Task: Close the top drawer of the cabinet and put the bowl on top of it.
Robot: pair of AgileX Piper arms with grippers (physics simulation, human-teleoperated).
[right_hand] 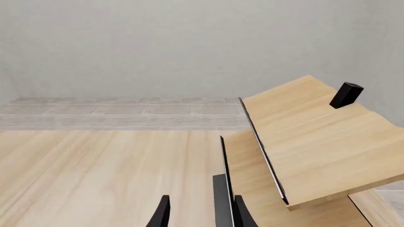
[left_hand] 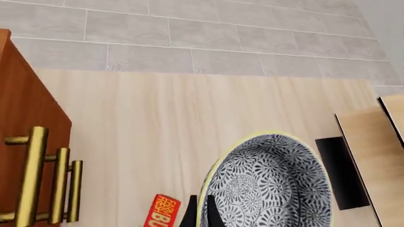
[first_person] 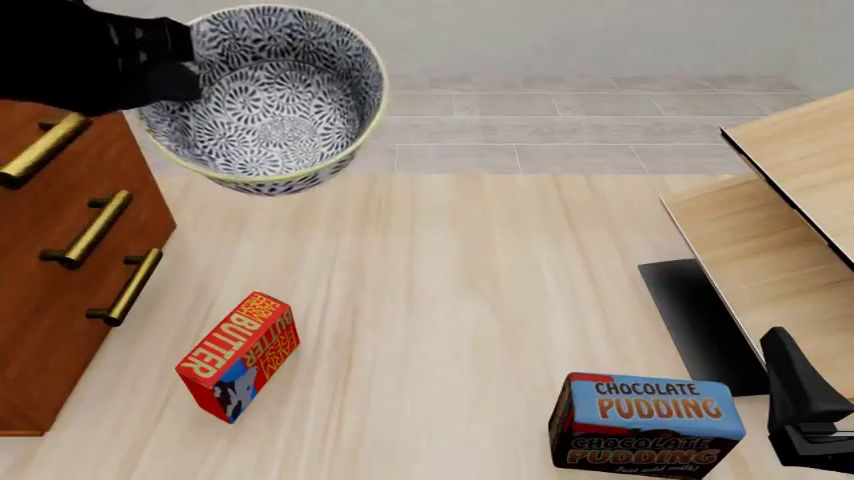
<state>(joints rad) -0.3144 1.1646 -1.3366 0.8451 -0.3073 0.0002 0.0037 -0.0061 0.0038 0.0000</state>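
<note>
The blue-and-white patterned bowl (first_person: 267, 100) hangs in the air, tilted, beside the upper corner of the reddish-brown cabinet (first_person: 54, 300). My left gripper (first_person: 180, 75) is shut on the bowl's rim. In the left wrist view its fingers (left_hand: 189, 215) straddle the yellowish rim of the bowl (left_hand: 271, 184). The top drawer's brass handle (first_person: 40, 150) shows just under my left arm, and the three drawer fronts look level with each other. My right gripper (first_person: 814, 410) rests low at the near right, open and holding nothing (right_hand: 202, 215).
A red butter box (first_person: 240, 355) lies on the wood floor below the bowl. A blue chocolate pudding box (first_person: 647, 420) stands near my right gripper. Pale wood furniture (first_person: 787, 200) with a black panel (first_person: 694, 320) fills the right side.
</note>
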